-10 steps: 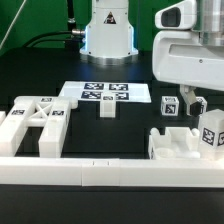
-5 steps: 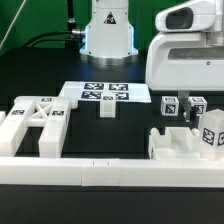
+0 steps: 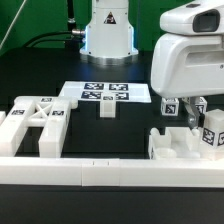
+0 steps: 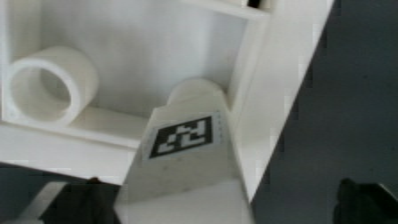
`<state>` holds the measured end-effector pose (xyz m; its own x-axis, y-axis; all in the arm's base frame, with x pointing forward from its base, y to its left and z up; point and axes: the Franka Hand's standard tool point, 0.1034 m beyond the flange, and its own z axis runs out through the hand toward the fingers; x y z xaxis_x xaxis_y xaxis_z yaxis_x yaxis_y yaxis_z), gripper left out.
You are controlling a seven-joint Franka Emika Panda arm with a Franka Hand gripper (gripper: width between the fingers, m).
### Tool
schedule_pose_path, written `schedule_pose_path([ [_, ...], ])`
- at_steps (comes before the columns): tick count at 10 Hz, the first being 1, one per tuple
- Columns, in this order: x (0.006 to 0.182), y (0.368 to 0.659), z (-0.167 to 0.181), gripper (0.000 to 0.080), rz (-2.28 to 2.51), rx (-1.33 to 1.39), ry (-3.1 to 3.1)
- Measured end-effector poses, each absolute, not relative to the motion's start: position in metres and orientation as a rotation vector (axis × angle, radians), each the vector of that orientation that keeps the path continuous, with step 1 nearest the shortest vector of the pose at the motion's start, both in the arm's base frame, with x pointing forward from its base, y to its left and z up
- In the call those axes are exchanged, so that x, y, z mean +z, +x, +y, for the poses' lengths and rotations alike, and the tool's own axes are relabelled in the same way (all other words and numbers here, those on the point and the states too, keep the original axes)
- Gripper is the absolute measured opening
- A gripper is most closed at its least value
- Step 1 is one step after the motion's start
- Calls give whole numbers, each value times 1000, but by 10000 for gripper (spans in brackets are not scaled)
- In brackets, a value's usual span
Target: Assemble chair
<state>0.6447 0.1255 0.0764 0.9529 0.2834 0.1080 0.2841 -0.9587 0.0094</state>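
The chair lies in loose glossy white pieces. An X-braced frame (image 3: 35, 125) lies at the exterior view's left, and a small block (image 3: 108, 108) stands near the middle. At the right stand a notched block (image 3: 178, 146), two tagged cubes (image 3: 169, 106) and a taller tagged piece (image 3: 212, 132). My gripper (image 3: 186, 108) hangs over this right group, mostly hidden by the wrist. In the wrist view my gripper (image 4: 222, 205) is open. Its dark fingertips (image 4: 80, 200) stand either side of a tagged white piece (image 4: 187, 150) beside a white part with a round ring (image 4: 50, 85).
The marker board (image 3: 105, 93) lies flat at the back middle. A long plain white rail (image 3: 90, 172) runs along the front. The robot base (image 3: 108, 35) stands behind the board, with cables at the back left.
The wrist has turned above the right group of pieces. The pieces have not moved.
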Motion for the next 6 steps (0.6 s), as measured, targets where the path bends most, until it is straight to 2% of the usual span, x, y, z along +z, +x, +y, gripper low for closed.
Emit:
schedule_pose_path([
  [1, 76, 645, 125, 620, -449, -170, -3098],
  [3, 76, 645, 125, 285, -425, -170, -3102],
  [6, 76, 645, 123, 286, -213, -166, -3108],
])
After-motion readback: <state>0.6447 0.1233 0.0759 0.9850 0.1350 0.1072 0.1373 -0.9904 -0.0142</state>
